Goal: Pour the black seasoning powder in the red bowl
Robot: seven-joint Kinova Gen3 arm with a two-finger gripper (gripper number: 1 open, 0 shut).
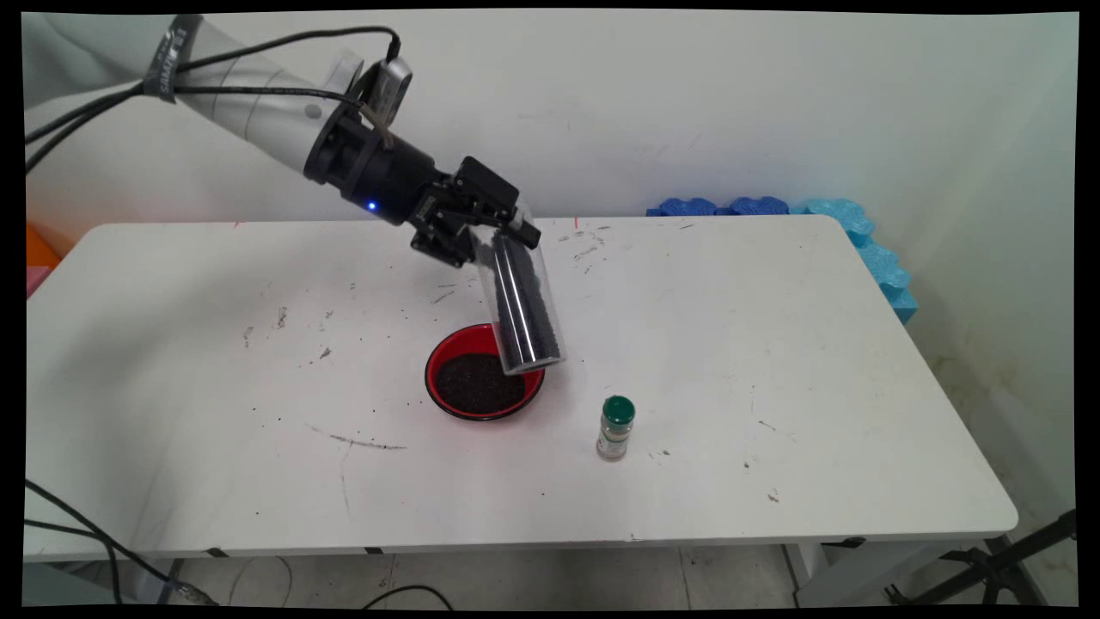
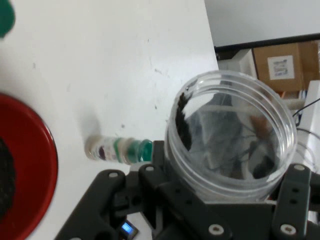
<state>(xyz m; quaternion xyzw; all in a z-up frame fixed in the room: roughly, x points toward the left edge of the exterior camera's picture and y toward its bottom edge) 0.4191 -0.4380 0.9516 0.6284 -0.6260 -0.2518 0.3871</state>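
Gripper point(image 1: 481, 225) clamped on clear plastic jar point(image 1: 522, 309), tipped mouth-up over red bowl point(image 1: 438, 368) (dark grains already inside); green-capped spice bottle point(image 1: 616, 427) upright nearby.

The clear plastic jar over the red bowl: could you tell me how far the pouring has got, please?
Much dark grain already lies in the round red bowl. The hand holds the clear plastic jar tilted mouth-up over the bowl's rim. Some grain clings inside. The small green-capped bottle stands untouched.
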